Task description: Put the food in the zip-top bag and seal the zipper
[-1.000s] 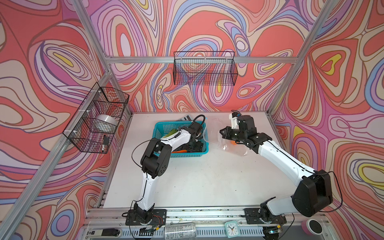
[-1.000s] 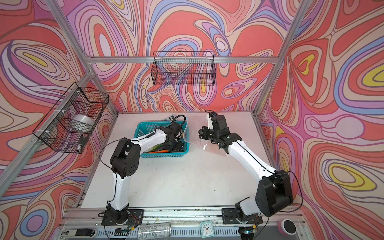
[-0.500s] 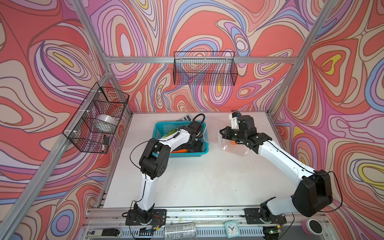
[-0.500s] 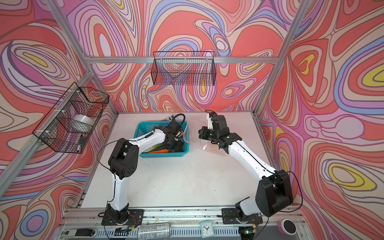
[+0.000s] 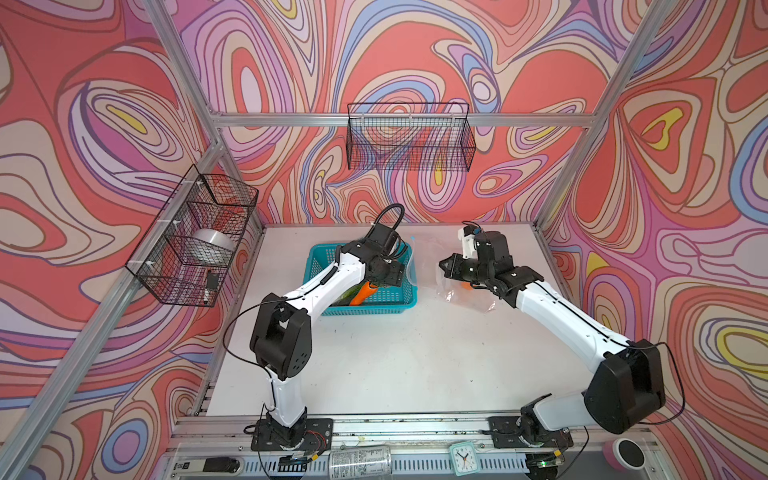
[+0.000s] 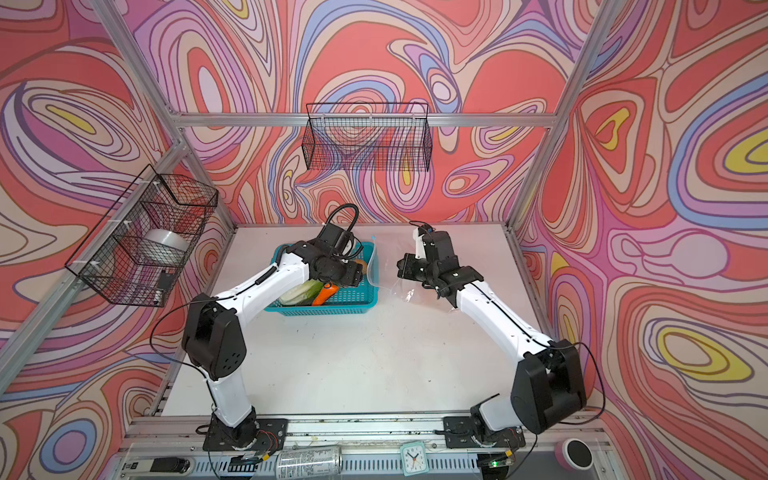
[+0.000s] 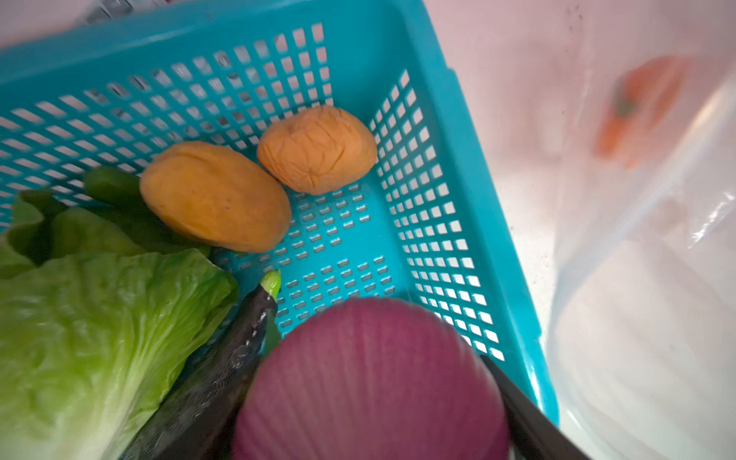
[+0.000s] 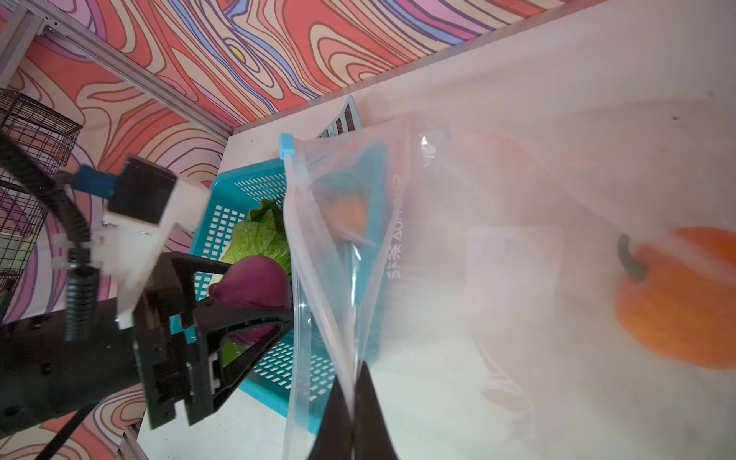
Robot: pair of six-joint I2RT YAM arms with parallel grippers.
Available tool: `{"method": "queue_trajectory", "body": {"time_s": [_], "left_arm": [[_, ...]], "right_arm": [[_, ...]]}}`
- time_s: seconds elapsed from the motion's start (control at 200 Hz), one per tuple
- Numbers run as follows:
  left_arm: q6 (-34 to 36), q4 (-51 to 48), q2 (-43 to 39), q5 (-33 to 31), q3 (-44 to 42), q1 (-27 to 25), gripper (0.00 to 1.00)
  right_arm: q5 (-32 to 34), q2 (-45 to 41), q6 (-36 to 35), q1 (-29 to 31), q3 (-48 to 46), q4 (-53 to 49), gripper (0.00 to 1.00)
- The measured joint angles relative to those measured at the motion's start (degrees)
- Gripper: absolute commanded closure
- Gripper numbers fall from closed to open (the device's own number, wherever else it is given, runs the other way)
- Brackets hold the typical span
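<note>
- Hiding most of the left gripper (image 8: 255, 298) behind the purple onion (image 7: 370, 382), lower middle of the left wrist frame; showing only a black finger (image 7: 517, 398) on each side.
- Clamping that onion between wide-set jaws above the blue basket (image 7: 438, 119), just left of the bag (image 8: 498, 199) mouth.
- Blurring the bell pepper (image 8: 677, 302) inside the bag, far right.
- Pinching one lip of the mouth, beside the zipper (image 8: 296, 239), with the closed right gripper (image 8: 352, 414), bottom centre.

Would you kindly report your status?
Left tool gripping purple onion over teal basket. Right tool shut on zip-top bag mouth; bell pepper inside. Basket wall between onion and bag.
</note>
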Motion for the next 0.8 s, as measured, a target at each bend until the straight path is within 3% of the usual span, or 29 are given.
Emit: {"method": "queue_trajectory", "body": {"time_s": [0.406,0.801], "left_arm": [[-0.52,6.45,-2.91,-0.42,-2.75,0.00,0.58],[-1.55,8.17,10.08,-2.56,0.15,0.00,0.51]], "right_arm": [[0.00,-0.02,0.00,0.00,-0.37,0.09,1.00],[0.02,-0.35,0.00,0.00,-0.81,0.04,1.00]]}}
